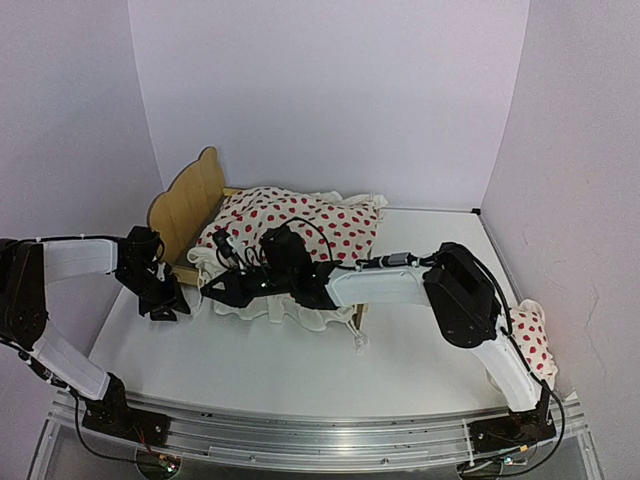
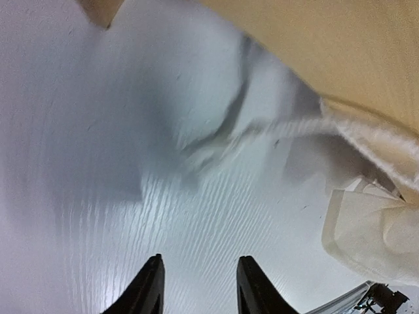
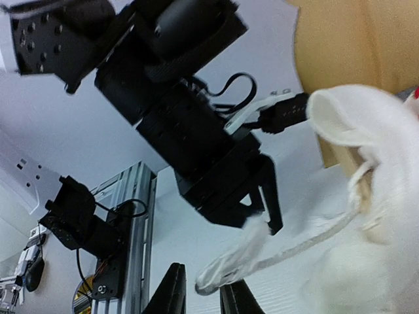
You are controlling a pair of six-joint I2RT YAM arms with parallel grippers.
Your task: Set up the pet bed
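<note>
- The small pet bed (image 1: 187, 207), made of light wood with a wavy bear-ear headboard, stands at the back left of the white table (image 1: 300, 370). Its headboard is on the left.
- The white ruffled duvet with red dots (image 1: 300, 225) lies in a bumpy heap on the pet bed and hides most of it. Its frill hangs over the near side, down to the table.
- The right tool (image 3: 204, 284) reaches across to the near left corner of the pet bed. Its fingers are almost closed, and the duvet's white cord swings loose, not held between them.
- The left tool (image 2: 201, 261) hangs low over the table, just beside that same corner. Its fingers are wide apart, with nothing between them.
- The small white pillow with red dots (image 1: 530, 340) lies well apart from the pet bed, at the right edge of the table by the right arm.
- I think the job is about half done. The duvet is on the pet bed but not flat. It needs to be pulled smooth, and the pillow is not on the pet bed yet.
</note>
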